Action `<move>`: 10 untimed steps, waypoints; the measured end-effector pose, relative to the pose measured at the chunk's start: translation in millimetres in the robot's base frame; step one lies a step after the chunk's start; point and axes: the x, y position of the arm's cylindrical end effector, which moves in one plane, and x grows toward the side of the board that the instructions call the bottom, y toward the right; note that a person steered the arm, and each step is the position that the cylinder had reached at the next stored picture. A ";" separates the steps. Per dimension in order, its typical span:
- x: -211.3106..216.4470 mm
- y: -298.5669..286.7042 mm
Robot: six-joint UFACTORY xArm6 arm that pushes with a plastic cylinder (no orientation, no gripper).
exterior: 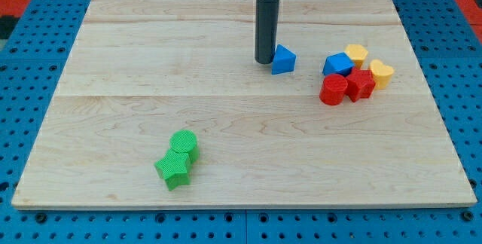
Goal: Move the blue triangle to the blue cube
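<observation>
Blue triangle (283, 60) sits near the board's (151, 123) top middle, pointy end up. My tip (263, 62) touches its left side. The triangle blocks the way to the blue cube (337, 65), which huddles with yellow blocks (356, 53), a red cylinder (333, 90) and a red block (360, 83).

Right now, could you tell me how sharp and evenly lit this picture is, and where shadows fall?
Camera view: sharp throughout, lighting soft and even, no glare on the wooden board; only faint, short shadows under my tip, the blue triangle beside it, and the blue cube.
</observation>
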 end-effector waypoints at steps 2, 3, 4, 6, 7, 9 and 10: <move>-34.1 18.0; -32.8 1.9; -12.6 10.7; 5.9 29.5; 7.2 4.6; 43.3 35.2; 44.2 38.4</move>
